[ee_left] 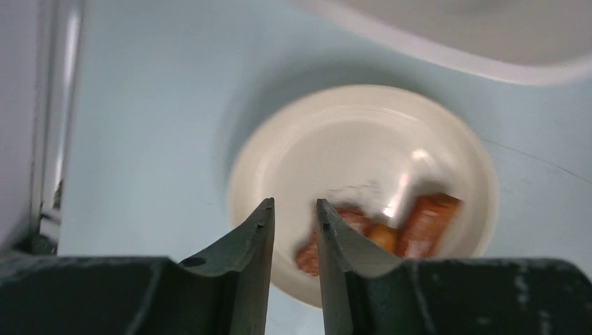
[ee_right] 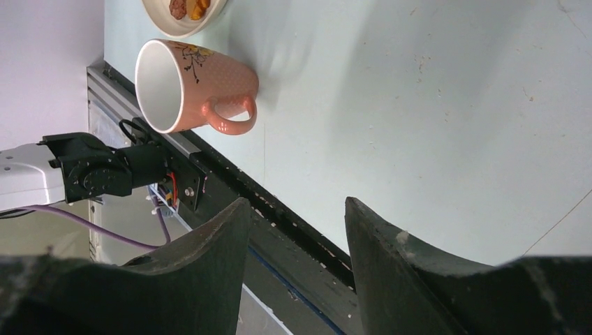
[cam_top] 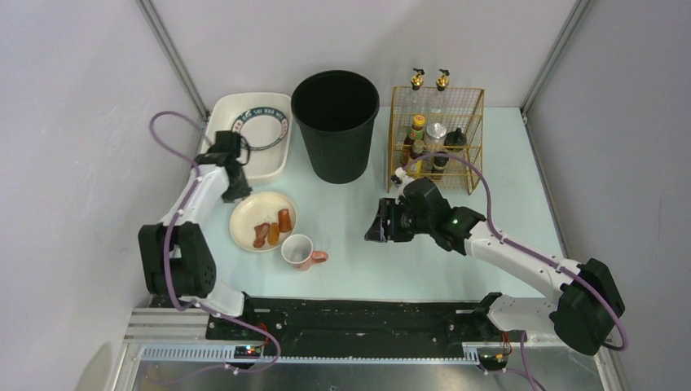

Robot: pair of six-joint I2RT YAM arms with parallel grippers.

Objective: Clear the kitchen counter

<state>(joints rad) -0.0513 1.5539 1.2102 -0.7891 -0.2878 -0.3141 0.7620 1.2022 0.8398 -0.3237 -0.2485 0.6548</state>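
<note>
The mint-green kitchen counter (cam_top: pixel 358 261) holds a cream plate (cam_top: pixel 244 218) with three brown and orange food pieces (cam_top: pixel 273 228). A pink mug (cam_top: pixel 298 251) stands upright just right of the plate's front, handle to the right. My left gripper (cam_top: pixel 237 190) hovers over the plate's far left edge. In the left wrist view its jaws (ee_left: pixel 294 204) are a narrow gap apart, with nothing between them, above the plate (ee_left: pixel 349 139) and the food (ee_left: pixel 429 220). My right gripper (cam_top: pixel 379 221) is open and empty over the counter's middle, pointing left toward the mug (ee_right: pixel 202 84).
A white tray (cam_top: pixel 218 107) with a patterned plate (cam_top: pixel 261 129) sits at the back left. A black bin (cam_top: pixel 336 122) stands at the back centre. A gold wire rack (cam_top: pixel 436 134) with bottles stands at the back right. A black rail (cam_top: pixel 367 318) runs along the front edge.
</note>
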